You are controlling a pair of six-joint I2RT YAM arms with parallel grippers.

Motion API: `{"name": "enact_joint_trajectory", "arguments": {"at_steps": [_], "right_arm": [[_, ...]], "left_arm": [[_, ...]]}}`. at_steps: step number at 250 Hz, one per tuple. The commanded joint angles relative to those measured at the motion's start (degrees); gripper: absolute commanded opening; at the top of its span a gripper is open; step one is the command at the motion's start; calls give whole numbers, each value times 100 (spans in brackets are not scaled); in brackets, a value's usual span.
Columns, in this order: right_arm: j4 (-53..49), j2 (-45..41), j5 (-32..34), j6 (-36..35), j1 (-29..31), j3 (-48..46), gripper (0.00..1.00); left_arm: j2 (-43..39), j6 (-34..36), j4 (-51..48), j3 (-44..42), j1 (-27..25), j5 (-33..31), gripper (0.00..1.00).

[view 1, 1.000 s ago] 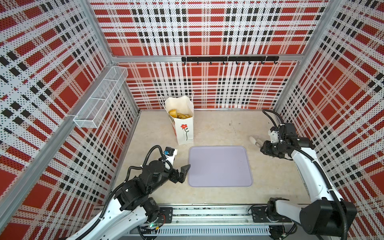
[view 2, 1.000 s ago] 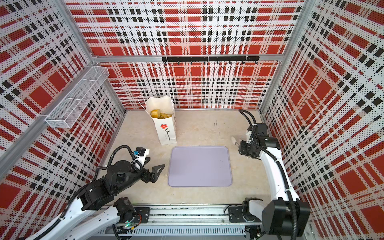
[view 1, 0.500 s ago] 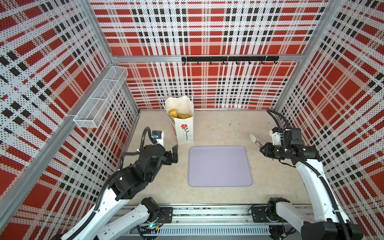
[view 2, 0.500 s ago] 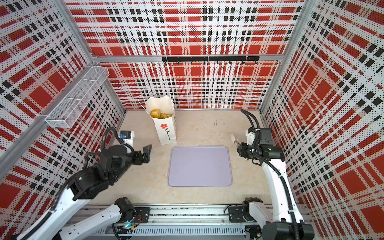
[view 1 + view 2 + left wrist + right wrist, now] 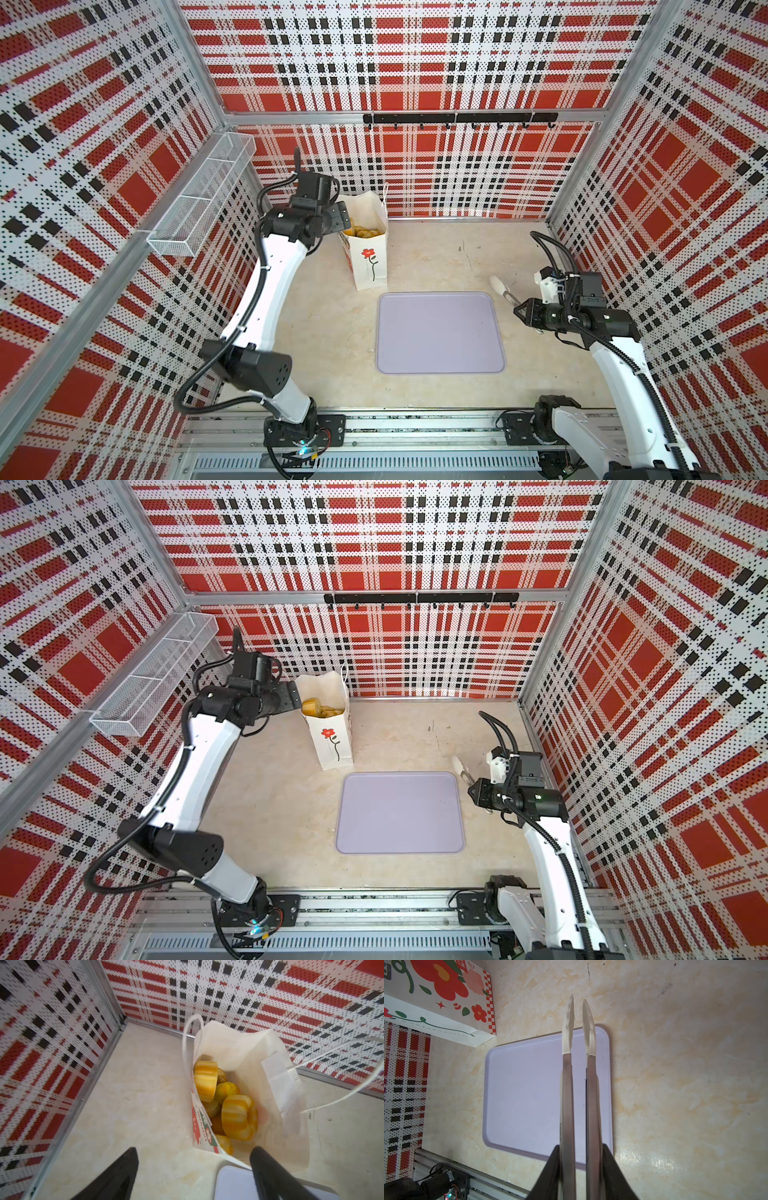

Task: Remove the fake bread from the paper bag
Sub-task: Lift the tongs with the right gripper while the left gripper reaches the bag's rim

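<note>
The left gripper [image 5: 194, 1149] hangs at the top left edge of the bag [image 5: 370, 257], fingers spread wide, holding nothing. The bread [image 5: 236, 1115] lies piled inside the bag. None is out yet, so the whole job is left. The tray [image 5: 440, 332] near the bag is bare. Far right of the bag, the right gripper [image 5: 580, 1147] squeezes tongs [image 5: 566, 1095], which hold no bread.

Nothing reads cleanly on the paper bag [image 5: 446, 1020]: a red banner [image 5: 196, 1126] just under its rim carries white letters blurred past reading, and a line of fine print [image 5: 436, 1028] below its red flower [image 5: 440, 978], perhaps a slogan, is too small to make out.
</note>
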Motion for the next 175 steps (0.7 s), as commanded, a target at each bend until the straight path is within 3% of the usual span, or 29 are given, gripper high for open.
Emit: {"name": "enact_joint_trajectory", "arguments": {"at_steps": [1,45,119,175], "right_arm": [[365,-115,-214,-102,24,-24,31],[403,-168,-363,-84,28,-77,32],[439,-292,-157,-58,198,-186,34],[415,-329,-91,-41,305,-222,34]], "left_arm": [[401,-399,-584,545,-94,148,86],[1059,-421,-809,1090,-156,-171,84],[1455,-9,-683,1226,-125,-522,71],[1568,83,-632,1240,75,-377,61]]}}
